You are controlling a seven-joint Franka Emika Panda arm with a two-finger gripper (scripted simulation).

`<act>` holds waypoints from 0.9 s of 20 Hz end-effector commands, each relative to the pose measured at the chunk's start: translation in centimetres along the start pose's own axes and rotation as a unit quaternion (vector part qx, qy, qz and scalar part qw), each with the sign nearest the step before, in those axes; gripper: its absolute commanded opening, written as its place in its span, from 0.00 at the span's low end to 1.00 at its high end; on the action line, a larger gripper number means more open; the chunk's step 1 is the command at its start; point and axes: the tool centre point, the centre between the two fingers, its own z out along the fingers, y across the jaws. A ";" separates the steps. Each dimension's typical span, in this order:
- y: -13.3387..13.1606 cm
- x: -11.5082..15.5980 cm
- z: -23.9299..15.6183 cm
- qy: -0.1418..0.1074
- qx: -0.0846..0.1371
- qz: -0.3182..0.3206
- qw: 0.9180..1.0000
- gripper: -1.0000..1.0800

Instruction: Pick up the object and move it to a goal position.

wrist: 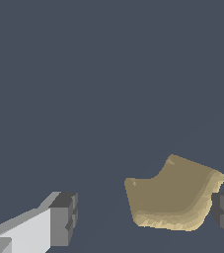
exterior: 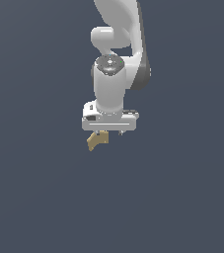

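Flat, even, dim render; sharp focus; no cast shadows, no glare.

plain dark slate-blue backdrop, flat even light, no furniture, walls etc

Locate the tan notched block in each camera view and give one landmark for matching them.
Exterior view: the tan notched block sits just under the tool, near the picture's middle.
Wrist view: the block lies between the fingers, beside the far one and apart from the near one.
Shared landmark: the tool's dark-tipped fingers.
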 end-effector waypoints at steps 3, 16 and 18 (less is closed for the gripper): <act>0.0 0.1 -0.2 0.002 0.000 -0.001 1.000 0.96; -0.1 1.1 -1.9 0.023 0.004 -0.010 1.000 0.96; 0.0 1.1 -1.8 0.023 0.004 -0.001 1.000 0.96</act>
